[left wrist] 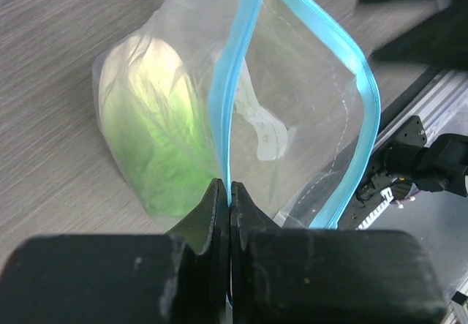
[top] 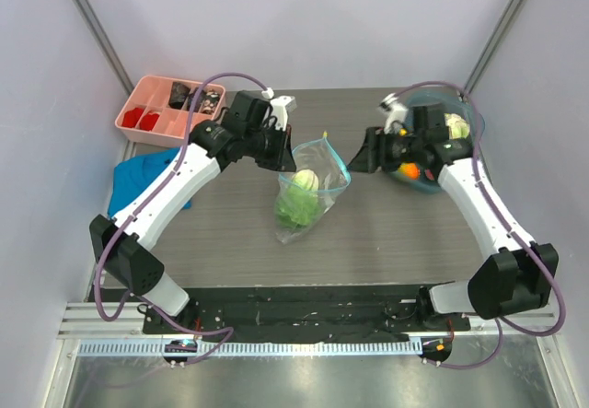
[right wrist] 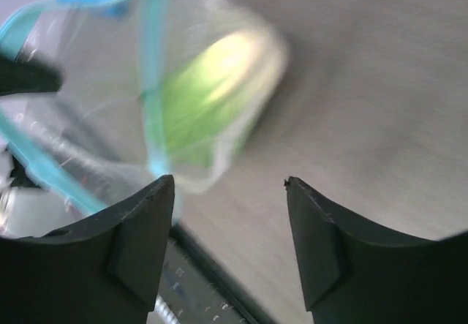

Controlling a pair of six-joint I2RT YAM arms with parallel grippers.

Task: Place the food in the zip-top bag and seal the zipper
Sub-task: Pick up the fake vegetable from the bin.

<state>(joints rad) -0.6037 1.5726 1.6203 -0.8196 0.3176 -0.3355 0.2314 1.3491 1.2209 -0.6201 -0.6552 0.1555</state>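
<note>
The zip-top bag (top: 311,190) stands on the table with its mouth held open upward, and the pale green cabbage (top: 296,201) lies inside it. My left gripper (top: 284,158) is shut on the zipper (left wrist: 235,83) at the mouth's left edge, the light-blue strip pinched between its fingertips (left wrist: 216,201). In that view the cabbage (left wrist: 150,134) and a white label (left wrist: 265,130) show through the plastic. My right gripper (top: 357,161) is open just right of the bag, holding nothing. The right wrist view is blurred, with its gripper (right wrist: 229,183) apart from the bag (right wrist: 208,90). Round fruits (top: 410,170) sit in a teal bowl (top: 467,113).
A pink divided tray (top: 161,110) with dark and red pieces stands at the back left. A blue folded cloth (top: 138,176) lies at the left edge under the left arm. The teal bowl is under the right arm's wrist. A black strip runs along the near table edge.
</note>
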